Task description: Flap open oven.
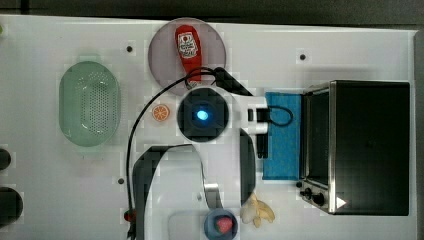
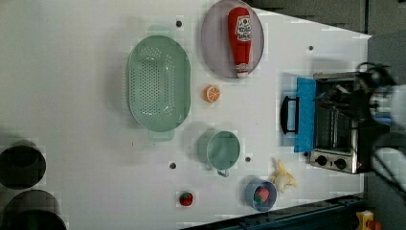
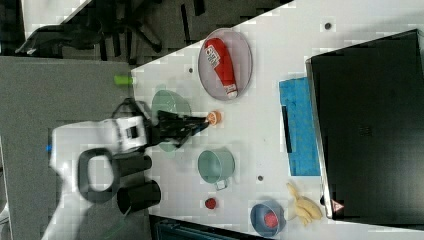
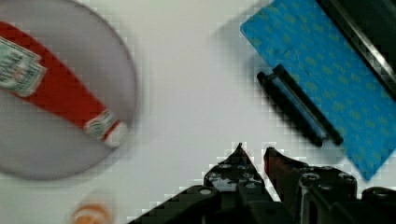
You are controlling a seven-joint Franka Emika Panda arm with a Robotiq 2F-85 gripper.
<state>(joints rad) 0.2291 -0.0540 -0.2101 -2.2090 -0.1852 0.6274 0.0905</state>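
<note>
On the white table (image 2: 86,72), a ketchup bottle (image 2: 240,38) lies on a grey plate (image 2: 210,43). A green colander (image 2: 158,84) sits at its eight o'clock, an orange slice (image 2: 212,93) between them. A green mug (image 2: 221,149) lies at the slice's six o'clock.

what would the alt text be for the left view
A toaster oven at the left view's right has its blue glass door dropped flat open on a white table. Around it lie a green colander, a ketchup bottle on a plate, a green cup and small toy fruit.
</note>
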